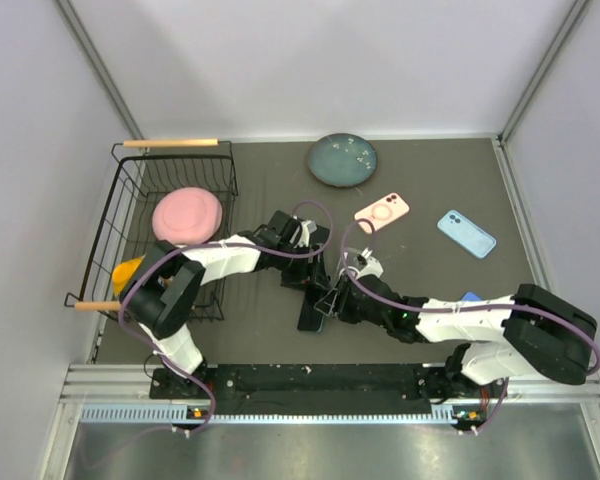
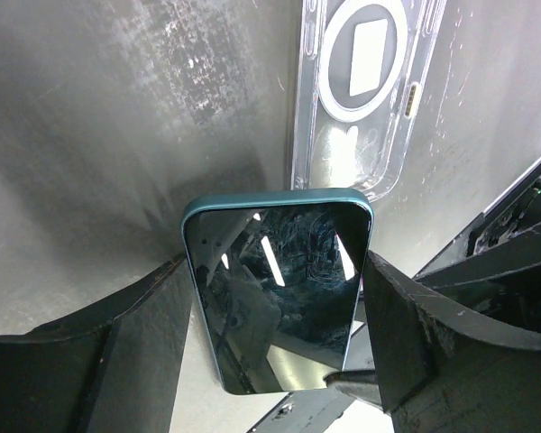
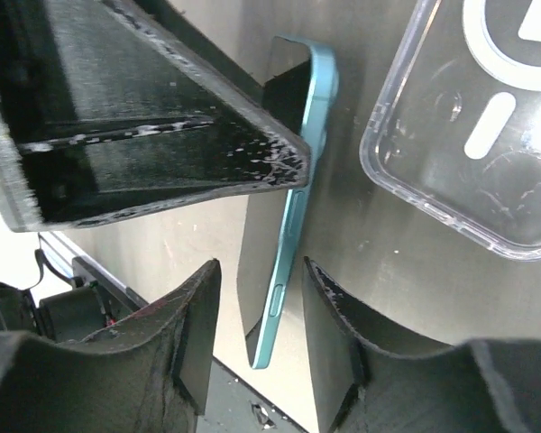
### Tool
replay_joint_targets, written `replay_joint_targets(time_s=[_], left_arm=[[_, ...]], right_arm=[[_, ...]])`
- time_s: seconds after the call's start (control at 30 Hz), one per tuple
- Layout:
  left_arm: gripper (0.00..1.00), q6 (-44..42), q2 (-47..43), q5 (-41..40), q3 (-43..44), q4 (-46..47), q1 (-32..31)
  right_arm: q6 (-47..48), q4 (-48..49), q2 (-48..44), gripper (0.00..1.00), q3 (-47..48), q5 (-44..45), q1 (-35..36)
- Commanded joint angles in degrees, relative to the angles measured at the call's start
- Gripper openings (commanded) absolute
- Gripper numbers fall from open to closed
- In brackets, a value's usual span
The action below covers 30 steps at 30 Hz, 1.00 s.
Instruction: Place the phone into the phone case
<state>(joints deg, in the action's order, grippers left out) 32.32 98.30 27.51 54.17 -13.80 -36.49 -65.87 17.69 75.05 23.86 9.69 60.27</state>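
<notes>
1 phone [image 2: 276, 302] — in L gripper [image 2: 275, 266].

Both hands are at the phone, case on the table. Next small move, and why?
Probably close the right hand fully onto the phone. It straddles the phone with a gap showing on one side, while the left hand grips it. The clear case lies just beyond.

Left gripper [image 2: 275, 266], right gripper [image 3: 260, 298] crowd phone [image 2: 279, 325]; clear case [image 2: 343, 153] just beyond; open table [image 2: 117, 117] beside case.
</notes>
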Motion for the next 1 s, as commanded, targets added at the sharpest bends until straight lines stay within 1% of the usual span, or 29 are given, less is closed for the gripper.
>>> replay_joint_targets(time_s=[0.0, 0.03, 0.07, 0.1, 0.13, 0.17, 0.23, 0.27, 0.3, 0.37, 0.43, 0.5, 0.53, 0.63, 0.67, 0.7, 0.73, 0.8, 0.83, 0.9, 0.93, 0.97], left_arm=[[0.31, 3.0, -1.8, -1.2, -1.1, 3.1, -0.2], [0.32, 3.1, -1.7, -1.1, -1.0, 3.1, -0.2], [0.33, 3.3, -1.7, -1.1, -1.0, 3.2, -0.2], [0.35, 3.3, -1.8, -1.1, -1.0, 3.3, -0.2], [0.39, 3.5, -1.9, -1.1, -0.9, 3.2, -0.2], [0.56, 3.5, -2.0, -1.1, -0.8, 3.1, -0.2], [0.76, 3.0, -2.8, -0.9, -0.7, 3.1, -0.2], [0.94, 2.2, -3.1, -1.1, -0.5, 2.7, -0.2], [0.99, 1.7, -3.9, -1.2, -0.1, 2.0, -0.2], [0.99, 0.0, -4.6, -2.1, 1.3, 0.3, -0.2], [0.99, -0.8, -6.5, -3.7, 2.3, -2.2, -0.1], [0.99, -1.1, -8.7, -4.1, 2.4, -2.6, 0.1], [0.99, -1.3, -9.0, -4.6, 3.6, -4.5, 0.2], [0.93, -3.9, -9.4, -2.1, 6.9, -7.4, 0.4], [0.90, -4.8, -9.8, -1.2, 7.2, -7.5, 0.4], [0.84, -5.6, -10.9, -1.1, 7.3, -7.3, 0.4], [0.61, -7.1, -11.5, -1.2, 7.2, -7.3, 0.4], [0.37, -7.5, -13.6, -2.8, 6.7, -6.4, 0.5], [0.23, -8.4, -13.8, -2.8, 6.0, -6.1, 0.5], [0.12, -8.9, -13.5, -1.9, 5.2, -4.7, 0.4], [0.00, -9.4, -12.9, -1.4, 5.2, -4.3, 0.5], [0.00, -9.6, -11.0, -1.0, 5.4, -4.0, 0.4]], right_arm=[[-0.8, -0.8, 1.9, 0.39, 2.4, 1.1, 0.8], [-0.8, -1.1, 2.2, 0.37, 2.6, 1.1, 0.9], [-0.8, -1.3, 2.3, 0.31, 2.8, 1.2, 1.0], [-0.3, -2.0, 2.1, 0.27, 3.0, 1.1, 1.0], [0.1, -2.6, 2.1, 0.24, 3.3, 1.2, 1.0], [0.4, -3.1, 1.9, 0.18, 3.5, 1.4, 1.0], [1.3, -4.1, 0.7, 0.08, 3.6, 2.1, 1.0], [1.5, -4.3, 0.2, 0.00, 3.4, 2.4, 1.0], [1.7, -5.8, -1.3, 0.00, 3.2, 3.7, 1.1], [2.0, -8.2, -3.1, 0.00, 3.2, 5.2, 1.3], [2.8, -12.0, -6.7, 0.00, 3.4, 7.6, 1.3], [4.1, -14.1, -9.6, 0.00, 3.4, 9.6, 1.3], [4.6, -15.3, -12.7, 0.00, 3.3, 10.1, 1.3], [6.4, -17.5, -15.4, 0.00, 3.8, 10.4, 1.3], [6.7, -19.5, -15.8, 0.00, 4.4, 10.8, 1.3], [6.8, -20.7, -16.3, 0.00, 4.5, 11.7, 1.2], [6.6, -21.6, -18.1, 0.00, 4.5, 12.1, 0.6], [6.8, -22.5, -19.9, 0.00, 3.7, 11.3, -0.8], [7.1, -22.9, -21.1, 0.00, 3.7, 10.9, -2.8], [7.6, -26.4, -22.5, 0.00, 4.8, 9.6, -5.1], [8.3, -26.9, -22.8, 0.00, 5.1, 8.8, -6.2], [9.4, -27.3, -23.0, 0.00, 5.9, 8.2, -8.1]])
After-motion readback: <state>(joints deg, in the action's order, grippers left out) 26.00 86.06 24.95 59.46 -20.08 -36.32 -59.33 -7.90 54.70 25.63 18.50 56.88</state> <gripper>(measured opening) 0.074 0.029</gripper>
